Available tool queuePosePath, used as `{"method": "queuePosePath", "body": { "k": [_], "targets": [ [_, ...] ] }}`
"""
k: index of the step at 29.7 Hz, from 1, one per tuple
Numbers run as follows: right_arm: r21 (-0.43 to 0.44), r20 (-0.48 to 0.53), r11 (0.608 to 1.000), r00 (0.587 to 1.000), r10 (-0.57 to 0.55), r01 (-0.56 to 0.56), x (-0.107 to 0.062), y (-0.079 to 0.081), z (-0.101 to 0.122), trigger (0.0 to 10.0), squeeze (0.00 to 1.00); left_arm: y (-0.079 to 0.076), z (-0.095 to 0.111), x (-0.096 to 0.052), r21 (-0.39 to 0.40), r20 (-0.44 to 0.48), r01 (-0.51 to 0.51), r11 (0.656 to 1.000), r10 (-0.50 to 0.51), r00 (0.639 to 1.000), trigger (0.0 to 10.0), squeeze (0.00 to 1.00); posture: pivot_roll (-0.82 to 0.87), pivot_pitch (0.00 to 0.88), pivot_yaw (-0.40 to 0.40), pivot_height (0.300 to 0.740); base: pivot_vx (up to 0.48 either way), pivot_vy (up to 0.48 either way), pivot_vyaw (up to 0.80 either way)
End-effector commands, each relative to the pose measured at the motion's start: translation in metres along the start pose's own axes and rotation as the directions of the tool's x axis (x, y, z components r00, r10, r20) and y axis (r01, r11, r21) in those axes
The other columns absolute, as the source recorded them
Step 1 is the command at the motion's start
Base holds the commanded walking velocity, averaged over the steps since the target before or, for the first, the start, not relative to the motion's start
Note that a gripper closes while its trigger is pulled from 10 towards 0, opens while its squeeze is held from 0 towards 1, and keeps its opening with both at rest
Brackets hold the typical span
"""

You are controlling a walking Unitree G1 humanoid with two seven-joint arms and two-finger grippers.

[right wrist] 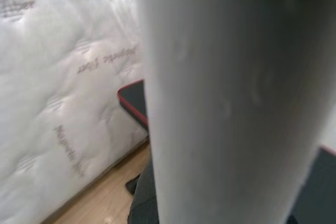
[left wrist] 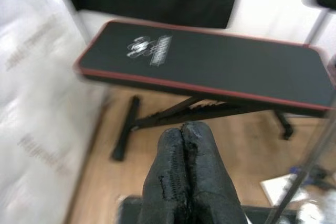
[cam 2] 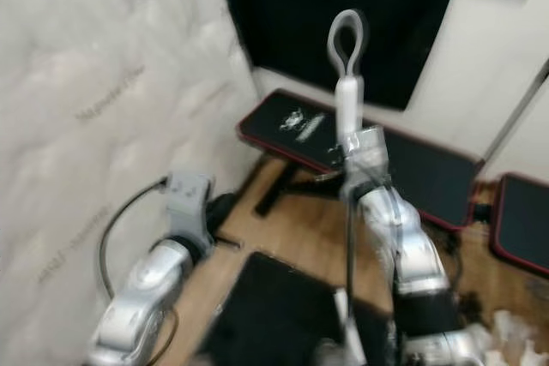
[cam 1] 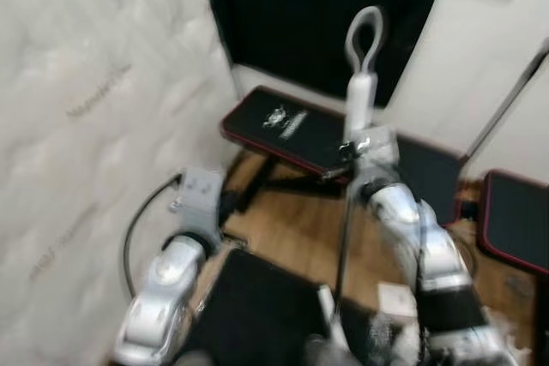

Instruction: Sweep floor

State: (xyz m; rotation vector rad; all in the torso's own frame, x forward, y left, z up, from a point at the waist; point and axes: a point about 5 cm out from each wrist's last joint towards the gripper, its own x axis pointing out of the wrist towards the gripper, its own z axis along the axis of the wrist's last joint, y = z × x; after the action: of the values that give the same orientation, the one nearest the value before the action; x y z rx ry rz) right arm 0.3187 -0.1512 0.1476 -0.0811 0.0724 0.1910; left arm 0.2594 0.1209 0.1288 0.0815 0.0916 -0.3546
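Note:
A broom stands upright in front of me, with a grey handle [cam 1: 361,96] ending in a loop [cam 1: 364,36] and a thin dark pole [cam 1: 344,246] running down to the floor. My right gripper [cam 1: 367,150] is shut on the handle just below the grey grip, which looms close and blurred as a wide grey handle [right wrist: 220,103] in the right wrist view. My left gripper [left wrist: 182,132] is shut on nothing, held low on the left and pointing toward the bench. The wooden floor [cam 1: 300,229] lies below, and the broom's head is hidden.
A black weight bench [cam 1: 292,130] with red trim stands straight ahead. A white mattress [cam 1: 77,126] leans along the left. A black mat [cam 1: 257,306] lies at my feet, another red-trimmed pad [cam 1: 515,216] sits right, and paper scraps [cam 1: 396,297] lie near the pole.

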Motion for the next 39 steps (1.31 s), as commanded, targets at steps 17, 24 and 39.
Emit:
{"method": "queuePosePath", "body": {
  "k": [17,24,39],
  "targets": [
    [0.037,0.035,0.999,0.999,0.021,-0.022,0.001,0.003,0.007,10.0,0.0,0.002,-0.001,-0.001,0.004,-0.007,0.009,1.0,-0.009,1.0,10.0,0.0,-0.04,0.166,-0.127,0.74,0.285,0.0,0.0],
    [0.171,0.018,0.978,0.992,0.121,-0.123,-0.001,0.016,0.003,10.0,0.0,0.002,-0.001,-0.003,-0.014,-0.007,0.021,1.0,-0.021,1.0,10.0,0.0,-0.04,0.171,-0.128,0.74,0.0,0.0,0.0],
    [0.17,0.051,0.978,0.993,0.109,-0.117,-0.001,0.01,0.01,10.0,0.0,0.002,-0.002,-0.005,-0.035,-0.024,0.023,0.999,-0.024,0.999,10.0,0.0,-0.04,0.181,-0.129,0.74,0.0,0.059,-0.37]
  ]
}}
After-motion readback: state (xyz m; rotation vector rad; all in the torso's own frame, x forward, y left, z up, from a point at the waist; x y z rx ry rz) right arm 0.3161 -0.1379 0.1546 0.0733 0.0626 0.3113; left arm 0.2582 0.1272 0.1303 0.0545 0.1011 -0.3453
